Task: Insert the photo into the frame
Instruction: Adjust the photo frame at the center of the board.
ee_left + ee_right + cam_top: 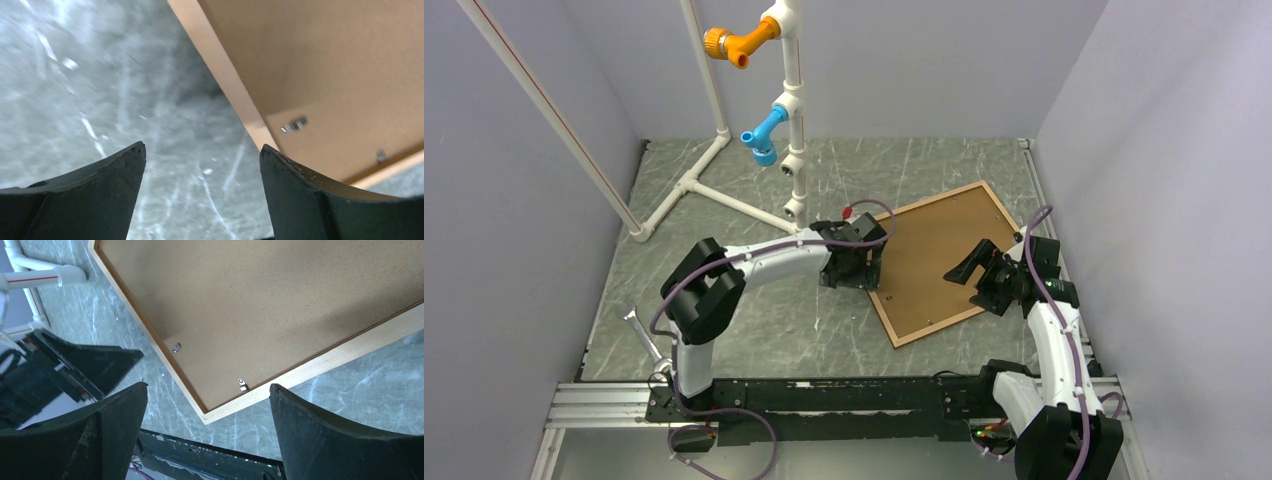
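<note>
While a white plastic pipe stand (686, 186) rises to its left, the thin light-brown wooden frame (939, 198) lies face down on the grey marbled counter (774, 320), with its brown hardboard backing (934, 255) upward. The left jaws, spread and holding nothing, sit just beside the frame's left edge. The right jaws, likewise spread and empty, hang above the frame's right part, over two small metal clips (243, 385).

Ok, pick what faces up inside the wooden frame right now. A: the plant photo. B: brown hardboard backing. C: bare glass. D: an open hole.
B: brown hardboard backing fills the frame, with small metal clips at its edge near one corner.
</note>
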Action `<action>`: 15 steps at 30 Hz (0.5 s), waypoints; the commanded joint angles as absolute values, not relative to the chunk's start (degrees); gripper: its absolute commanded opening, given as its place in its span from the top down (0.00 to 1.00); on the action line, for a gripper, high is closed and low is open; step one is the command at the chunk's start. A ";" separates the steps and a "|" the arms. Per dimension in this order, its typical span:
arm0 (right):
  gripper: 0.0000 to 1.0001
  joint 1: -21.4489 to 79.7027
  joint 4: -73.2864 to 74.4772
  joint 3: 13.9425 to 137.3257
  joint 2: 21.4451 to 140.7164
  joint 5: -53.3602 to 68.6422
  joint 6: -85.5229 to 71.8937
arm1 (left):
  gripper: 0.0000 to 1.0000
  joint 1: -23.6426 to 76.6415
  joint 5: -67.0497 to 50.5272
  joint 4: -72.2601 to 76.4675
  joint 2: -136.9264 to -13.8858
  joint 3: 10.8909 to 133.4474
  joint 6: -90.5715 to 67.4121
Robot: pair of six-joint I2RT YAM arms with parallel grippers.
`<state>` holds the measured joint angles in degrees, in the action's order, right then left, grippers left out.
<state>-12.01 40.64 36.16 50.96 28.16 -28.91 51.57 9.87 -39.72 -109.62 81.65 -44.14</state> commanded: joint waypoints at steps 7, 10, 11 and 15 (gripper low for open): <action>0.06 -11.88 40.71 36.72 49.03 28.95 -28.19 | 0.18 57.49 3.34 -31.15 -109.62 77.58 -55.78; 0.06 -11.86 40.69 36.89 49.20 29.18 -28.21 | 0.23 58.21 3.61 -32.57 -111.66 79.26 -55.20; 0.06 -11.89 40.77 37.04 49.31 29.18 -28.26 | 0.27 58.31 3.93 -33.06 -112.13 79.49 -55.04; 0.06 -11.86 40.69 37.43 49.51 29.28 -28.26 | 0.38 58.41 5.32 -34.56 -113.27 79.28 -54.47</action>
